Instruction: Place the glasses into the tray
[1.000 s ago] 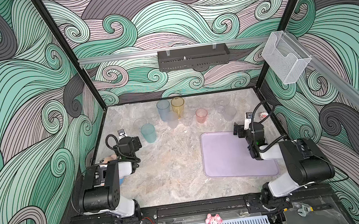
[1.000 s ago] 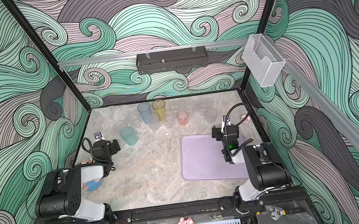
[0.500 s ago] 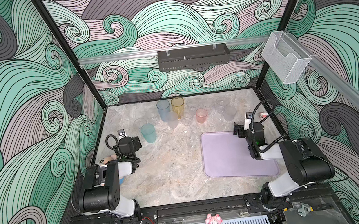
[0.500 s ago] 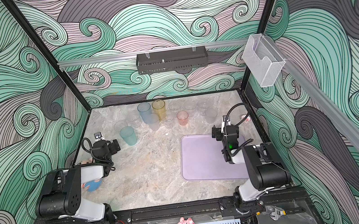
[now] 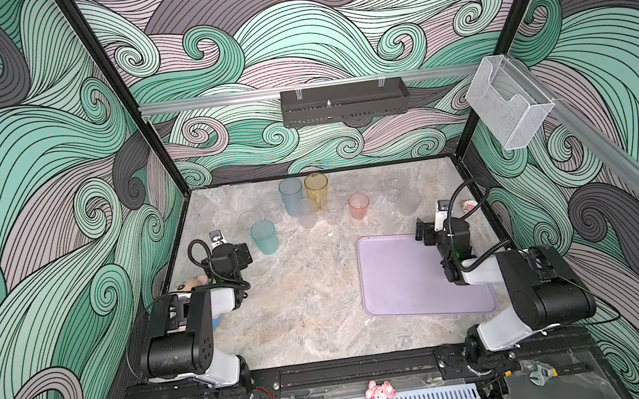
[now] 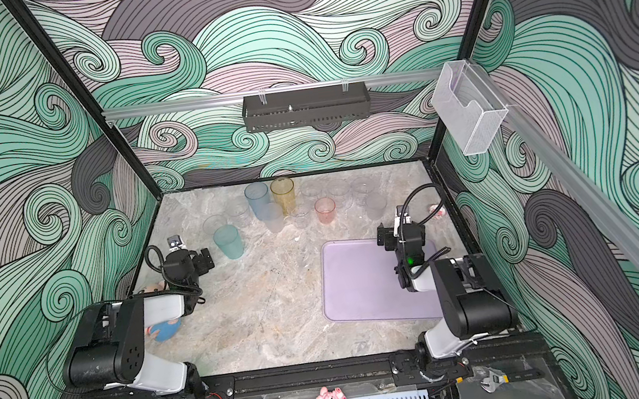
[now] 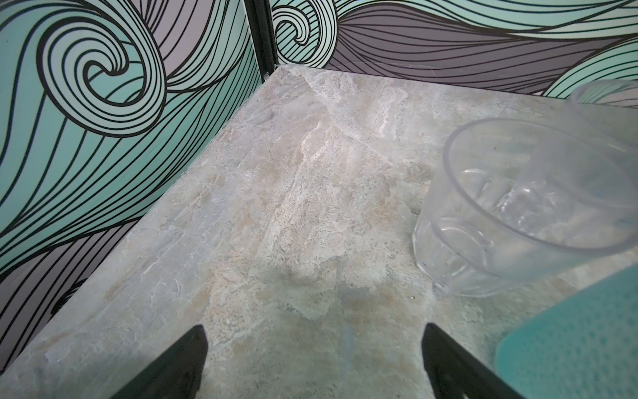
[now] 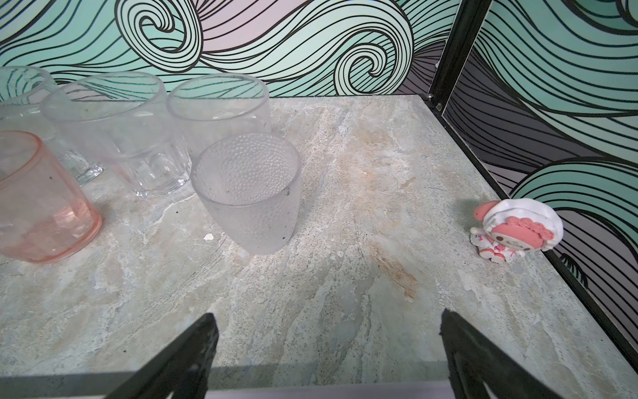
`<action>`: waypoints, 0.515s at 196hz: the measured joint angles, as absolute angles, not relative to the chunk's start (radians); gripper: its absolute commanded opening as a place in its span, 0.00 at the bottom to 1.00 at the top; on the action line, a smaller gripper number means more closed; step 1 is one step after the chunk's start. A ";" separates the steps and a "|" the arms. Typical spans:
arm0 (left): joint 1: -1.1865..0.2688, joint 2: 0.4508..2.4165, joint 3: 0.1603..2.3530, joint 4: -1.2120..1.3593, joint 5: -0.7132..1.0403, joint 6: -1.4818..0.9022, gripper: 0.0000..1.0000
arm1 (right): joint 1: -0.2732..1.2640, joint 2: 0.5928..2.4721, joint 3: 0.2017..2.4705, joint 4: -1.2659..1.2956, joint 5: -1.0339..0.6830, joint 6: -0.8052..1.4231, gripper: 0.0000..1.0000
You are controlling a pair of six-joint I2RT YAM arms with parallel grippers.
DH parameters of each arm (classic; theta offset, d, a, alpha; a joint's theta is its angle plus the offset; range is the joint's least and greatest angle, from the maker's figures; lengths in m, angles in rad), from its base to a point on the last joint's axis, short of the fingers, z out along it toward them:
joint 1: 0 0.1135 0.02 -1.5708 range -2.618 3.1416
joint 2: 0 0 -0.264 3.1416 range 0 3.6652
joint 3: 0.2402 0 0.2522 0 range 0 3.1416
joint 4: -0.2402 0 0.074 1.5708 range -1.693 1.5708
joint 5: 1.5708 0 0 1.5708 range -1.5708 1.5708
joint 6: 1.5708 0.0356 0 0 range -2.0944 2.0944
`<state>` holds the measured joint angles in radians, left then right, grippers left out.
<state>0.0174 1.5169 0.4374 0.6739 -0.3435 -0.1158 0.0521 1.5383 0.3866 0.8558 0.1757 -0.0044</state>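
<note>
- nothing is shifting since earlier; left gripper (image 7: 312, 331) and right gripper (image 8: 328, 317) are gaping wide, both empty.
- glasses (image 5: 306, 212) are crowding the bench's (image 5: 302, 303) far edge, lilac tray (image 5: 404, 281) lying bare near its right edge.
- jaws reaching in are risking toppling close-packed neighbours.

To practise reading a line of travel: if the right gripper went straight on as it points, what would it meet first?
Likely nothing soon: the right gripper, jaws open, faces bare table. The frosted glass stands just beside that line; depth unclear.

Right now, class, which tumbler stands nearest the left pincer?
The tall teal tumbler, foremost of the group and right beside the open left pincer; the rest stand farther back.
</note>
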 measured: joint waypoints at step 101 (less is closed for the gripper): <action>0.017 1.514 0.437 0.673 -0.339 -0.115 0.99 | 0.043 1.538 0.387 0.855 0.150 -0.005 0.99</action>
